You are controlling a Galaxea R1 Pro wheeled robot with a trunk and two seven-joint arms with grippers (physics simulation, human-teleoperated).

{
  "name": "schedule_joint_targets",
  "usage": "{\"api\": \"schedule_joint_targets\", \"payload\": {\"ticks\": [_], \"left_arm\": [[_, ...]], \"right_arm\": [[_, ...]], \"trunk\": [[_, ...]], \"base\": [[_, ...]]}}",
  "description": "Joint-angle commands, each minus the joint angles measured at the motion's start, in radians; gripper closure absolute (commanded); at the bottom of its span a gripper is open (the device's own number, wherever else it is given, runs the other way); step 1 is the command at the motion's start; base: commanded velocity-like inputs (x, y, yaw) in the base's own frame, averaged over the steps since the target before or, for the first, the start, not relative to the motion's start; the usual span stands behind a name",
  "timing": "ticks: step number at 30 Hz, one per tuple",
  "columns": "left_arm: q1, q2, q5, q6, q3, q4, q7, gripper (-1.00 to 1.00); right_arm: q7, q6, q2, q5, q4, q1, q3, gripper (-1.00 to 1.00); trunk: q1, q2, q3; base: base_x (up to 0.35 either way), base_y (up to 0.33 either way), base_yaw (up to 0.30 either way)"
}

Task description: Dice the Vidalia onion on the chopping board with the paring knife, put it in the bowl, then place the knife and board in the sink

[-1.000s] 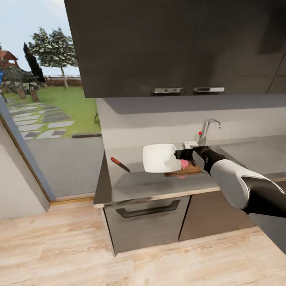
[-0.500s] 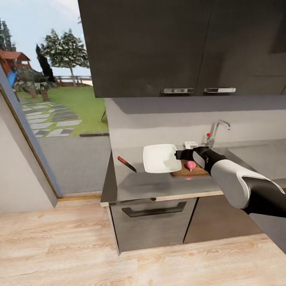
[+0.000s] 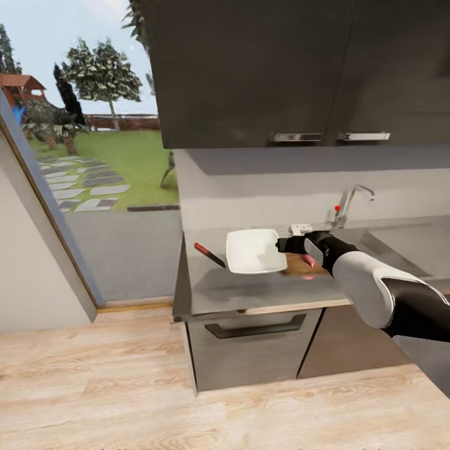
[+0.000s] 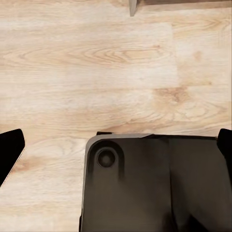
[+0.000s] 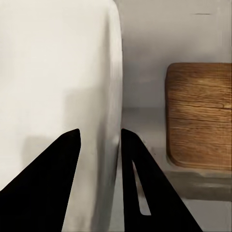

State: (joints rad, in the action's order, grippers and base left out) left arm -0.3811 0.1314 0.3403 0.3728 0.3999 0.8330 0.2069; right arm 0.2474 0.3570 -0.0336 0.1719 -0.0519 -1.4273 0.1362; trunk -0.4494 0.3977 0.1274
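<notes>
Right end effector (image 3: 282,244) gripping bowl (image 3: 252,250) rim, onion (image 3: 309,258) half-hidden

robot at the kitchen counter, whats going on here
The right gripper has its fingers closed on the rim of the white bowl, which is held above the countertop. The Vidalia onion rests on the chopping board beside the bowl. The paring knife lies untouched on the bowl's other side. The left gripper hangs open over the wooden floor.
</notes>
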Motion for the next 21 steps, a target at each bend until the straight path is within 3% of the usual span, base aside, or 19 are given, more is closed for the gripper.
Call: {"api": "schedule_joint_targets", "payload": {"ticks": [1,9,12,14,21], "left_arm": [[0.001,0.002,0.006,0.003,0.007,0.001,0.009,-1.0],[0.001,0.001,0.006,0.003,0.007,0.0,0.008,-1.0],[0.001,0.001,0.006,0.003,0.007,0.0,0.009,-1.0],[0.001,0.001,0.006,0.003,0.007,0.0,0.009,-1.0],[0.001,0.001,0.006,0.003,0.007,-0.007,0.009,-1.0]], "right_arm": [[0.004,0.007,0.0,0.009,-0.002,-0.001,0.013,1.0],[0.003,0.01,-0.005,0.009,-0.002,-0.001,0.014,1.0],[-0.009,0.01,-0.006,0.009,-0.002,-0.001,0.014,1.0],[-0.051,0.011,-0.006,0.009,-0.002,-0.001,0.014,1.0],[-0.061,0.011,-0.006,0.008,0.0,-0.001,0.014,1.0]], "trunk": [[-0.001,0.002,0.003],[-0.001,0.002,0.016],[-0.001,0.002,0.02],[-0.001,0.002,0.023],[-0.001,0.002,0.034]], "base": [[0.0,0.294,0.0],[0.0,0.264,0.0],[0.0,0.077,0.0],[0.0,0.018,0.0],[0.0,0.002,0.0]]}}
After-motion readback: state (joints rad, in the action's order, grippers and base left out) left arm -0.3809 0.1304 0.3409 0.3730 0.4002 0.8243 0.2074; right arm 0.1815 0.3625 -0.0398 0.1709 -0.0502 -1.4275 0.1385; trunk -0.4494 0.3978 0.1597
